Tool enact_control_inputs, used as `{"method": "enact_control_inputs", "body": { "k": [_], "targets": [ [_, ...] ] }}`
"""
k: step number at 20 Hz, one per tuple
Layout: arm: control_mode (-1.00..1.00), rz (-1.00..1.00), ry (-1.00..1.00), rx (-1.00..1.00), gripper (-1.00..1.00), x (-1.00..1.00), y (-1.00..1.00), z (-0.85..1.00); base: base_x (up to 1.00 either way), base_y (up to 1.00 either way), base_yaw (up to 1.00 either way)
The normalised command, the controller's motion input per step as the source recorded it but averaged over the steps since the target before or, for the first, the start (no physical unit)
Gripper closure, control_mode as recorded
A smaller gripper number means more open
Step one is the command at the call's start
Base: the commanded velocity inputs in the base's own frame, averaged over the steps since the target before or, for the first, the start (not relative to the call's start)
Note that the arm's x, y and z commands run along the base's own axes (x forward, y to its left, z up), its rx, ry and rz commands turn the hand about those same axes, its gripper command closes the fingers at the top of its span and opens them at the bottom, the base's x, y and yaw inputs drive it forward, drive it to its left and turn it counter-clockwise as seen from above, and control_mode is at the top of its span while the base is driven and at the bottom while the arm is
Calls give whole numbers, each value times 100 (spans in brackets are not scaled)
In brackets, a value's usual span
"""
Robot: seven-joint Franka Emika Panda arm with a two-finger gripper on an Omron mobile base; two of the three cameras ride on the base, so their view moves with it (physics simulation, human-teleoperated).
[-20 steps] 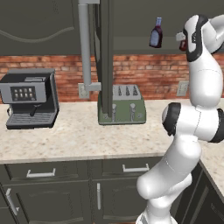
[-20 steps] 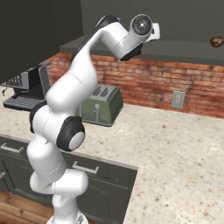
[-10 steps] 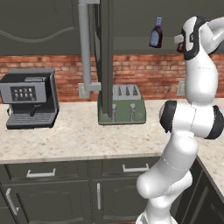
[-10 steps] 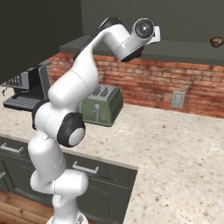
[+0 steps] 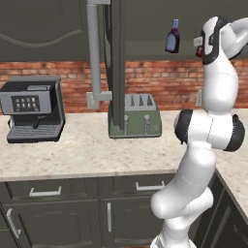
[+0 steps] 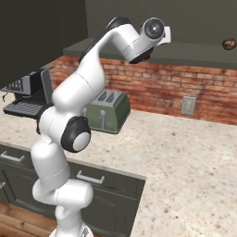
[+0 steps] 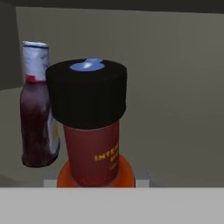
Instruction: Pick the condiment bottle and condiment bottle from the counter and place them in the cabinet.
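Right at the fingers, and I cannot tell from here whether they are pinching or standing spread, sits the red condiment bottle, dead centre in the hand view and very close. It has a fat black cap with a small blue mark on its top, a deep red body with a line of yellow lettering low on its side, and a bright orange flange around its foot. It is upright in that view. Whether its base touches the cabinet floor, I can't say.

At nine o'clock of it, set further back, is the dark condiment bottle: slimmer, wine-dark, with a pale cap and a strip of white label down one side, upright too. Behind both is the plain grey-green back wall of the cabinet.

From the left base view, that dark bottle stands up in the open cabinet, and the white arm reaches up at its three o'clock, the wrist level with the bottle.

Down at six o'clock lies the speckled counter, carrying a green toaster against the brick wall and a coffee machine well off at nine o'clock.
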Motion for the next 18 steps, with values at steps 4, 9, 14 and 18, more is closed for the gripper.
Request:
{"method": "enact_control_inputs", "body": {
  "k": [4, 9, 14, 18],
  "targets": [
    [-100, 0, 0, 0, 100, 35, -6, -11, 0, 0, 0],
    [-100, 0, 0, 0, 100, 36, -3, -14, 0, 0, 0],
    [-100, 0, 0, 0, 100, 31, 0, -22, 0, 0, 0],
    [-100, 0, 0, 0, 100, 26, 0, -30, 0, 0, 0]
  ]
}}
